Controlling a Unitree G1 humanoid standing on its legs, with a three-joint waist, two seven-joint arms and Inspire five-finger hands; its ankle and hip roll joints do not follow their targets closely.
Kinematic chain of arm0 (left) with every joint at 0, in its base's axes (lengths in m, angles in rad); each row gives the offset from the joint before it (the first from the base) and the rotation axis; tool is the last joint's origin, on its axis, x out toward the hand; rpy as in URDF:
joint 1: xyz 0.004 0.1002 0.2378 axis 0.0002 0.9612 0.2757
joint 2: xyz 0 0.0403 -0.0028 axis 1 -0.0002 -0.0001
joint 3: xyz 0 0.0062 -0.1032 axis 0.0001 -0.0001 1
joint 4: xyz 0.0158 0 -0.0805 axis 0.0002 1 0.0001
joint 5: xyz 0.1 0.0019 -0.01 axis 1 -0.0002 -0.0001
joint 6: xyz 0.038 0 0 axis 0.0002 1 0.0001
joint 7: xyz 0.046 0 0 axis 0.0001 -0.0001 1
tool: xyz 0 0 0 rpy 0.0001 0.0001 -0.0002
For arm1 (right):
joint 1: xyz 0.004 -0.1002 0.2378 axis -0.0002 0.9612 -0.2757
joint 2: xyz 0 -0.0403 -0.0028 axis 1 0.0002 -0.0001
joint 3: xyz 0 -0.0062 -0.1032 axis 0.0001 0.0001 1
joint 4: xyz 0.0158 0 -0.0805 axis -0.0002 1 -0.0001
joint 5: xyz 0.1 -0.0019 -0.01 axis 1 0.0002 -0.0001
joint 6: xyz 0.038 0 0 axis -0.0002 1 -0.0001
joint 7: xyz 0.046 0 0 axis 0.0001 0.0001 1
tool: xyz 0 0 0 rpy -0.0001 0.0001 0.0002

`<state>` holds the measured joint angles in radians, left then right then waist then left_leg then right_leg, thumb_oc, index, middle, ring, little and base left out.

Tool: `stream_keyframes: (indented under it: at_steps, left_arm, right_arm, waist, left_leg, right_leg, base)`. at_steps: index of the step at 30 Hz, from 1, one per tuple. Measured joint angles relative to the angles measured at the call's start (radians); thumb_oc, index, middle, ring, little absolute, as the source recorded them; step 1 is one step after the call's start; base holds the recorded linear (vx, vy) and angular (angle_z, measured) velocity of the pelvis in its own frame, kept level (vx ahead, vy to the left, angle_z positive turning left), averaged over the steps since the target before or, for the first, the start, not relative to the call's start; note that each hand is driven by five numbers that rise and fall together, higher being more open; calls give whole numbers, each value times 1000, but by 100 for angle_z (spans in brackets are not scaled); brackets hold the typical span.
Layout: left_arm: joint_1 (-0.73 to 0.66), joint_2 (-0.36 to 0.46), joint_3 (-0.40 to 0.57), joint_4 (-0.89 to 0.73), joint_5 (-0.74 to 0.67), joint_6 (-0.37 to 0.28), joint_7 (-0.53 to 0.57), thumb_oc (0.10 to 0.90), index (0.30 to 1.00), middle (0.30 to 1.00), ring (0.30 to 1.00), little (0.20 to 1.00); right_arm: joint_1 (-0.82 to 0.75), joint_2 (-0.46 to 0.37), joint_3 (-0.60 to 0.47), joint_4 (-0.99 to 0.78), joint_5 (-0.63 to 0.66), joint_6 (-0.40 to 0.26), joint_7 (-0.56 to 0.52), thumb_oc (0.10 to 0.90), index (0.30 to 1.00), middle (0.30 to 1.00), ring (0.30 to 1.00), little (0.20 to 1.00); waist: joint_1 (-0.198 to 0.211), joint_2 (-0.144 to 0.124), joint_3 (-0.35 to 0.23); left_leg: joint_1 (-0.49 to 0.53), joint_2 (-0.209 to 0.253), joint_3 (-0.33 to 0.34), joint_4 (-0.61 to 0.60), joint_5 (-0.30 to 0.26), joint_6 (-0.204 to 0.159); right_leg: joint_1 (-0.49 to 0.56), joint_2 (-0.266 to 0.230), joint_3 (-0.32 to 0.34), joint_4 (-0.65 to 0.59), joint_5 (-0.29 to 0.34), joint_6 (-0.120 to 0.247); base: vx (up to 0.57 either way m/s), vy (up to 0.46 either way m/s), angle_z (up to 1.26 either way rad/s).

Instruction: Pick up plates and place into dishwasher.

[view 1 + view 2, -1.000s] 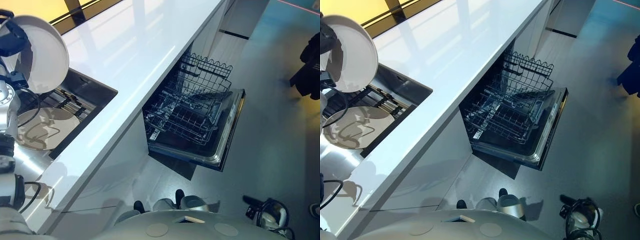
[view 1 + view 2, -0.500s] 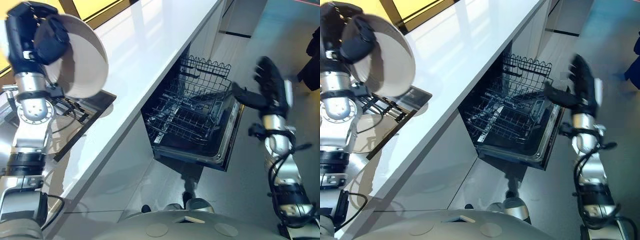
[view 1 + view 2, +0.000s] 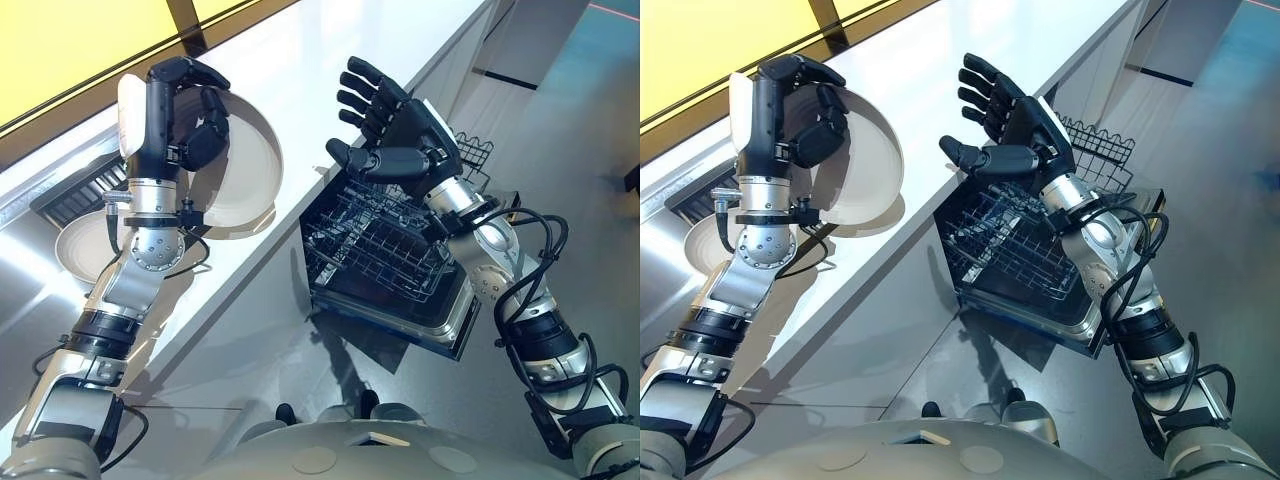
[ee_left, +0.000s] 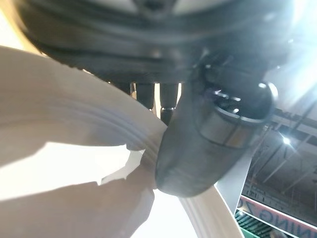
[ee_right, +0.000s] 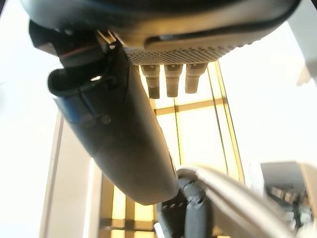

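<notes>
Plate (image 3: 250, 170) up on edge in my left hand (image 3: 185, 115), above the counter (image 3: 330, 70).
My fingers curl over its rim and my thumb presses against its face, so the plate stands just past my palm, tilted, over the counter's front edge. My right hand (image 3: 400, 140) is spread wide with its palm turned to the plate. It is near the plate but apart from it, and holds nothing. Under that hand the rack (image 3: 375, 250) sits pulled out over the open door (image 3: 455, 315). A second plate (image 3: 75, 245) lies flat beneath my left forearm.
</notes>
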<state>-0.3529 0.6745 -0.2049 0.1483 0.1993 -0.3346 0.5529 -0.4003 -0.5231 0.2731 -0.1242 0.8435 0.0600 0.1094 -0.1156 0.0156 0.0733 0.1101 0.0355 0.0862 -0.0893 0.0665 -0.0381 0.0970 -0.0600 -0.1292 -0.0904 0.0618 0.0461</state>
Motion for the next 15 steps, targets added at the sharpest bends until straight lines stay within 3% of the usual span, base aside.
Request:
stream_keyframes:
  at_steps: [6,15]
  left_arm:
    - [-77,0,-26,36,0,1,61,100,300,300,300,200]
    - [-96,0,-56,36,39,2,93,100,300,300,300,200]
  right_arm:
    - [-15,15,54,-2,119,48,2,800,900,900,900,900]
    - [-30,64,103,-2,127,92,-30,800,900,900,900,900]
  waist:
    - [-4,-3,-1]
    - [-5,-23,-14]
  left_leg:
    - [-6,1,-3,-3,5,-1]
    - [-17,1,0,0,8,-1]
  right_leg:
    - [-2,0,-9,0,-2,2]
    - [-17,0,-6,0,0,0]
  base:
    - [-1,-4,3]
    - [0,0,0]
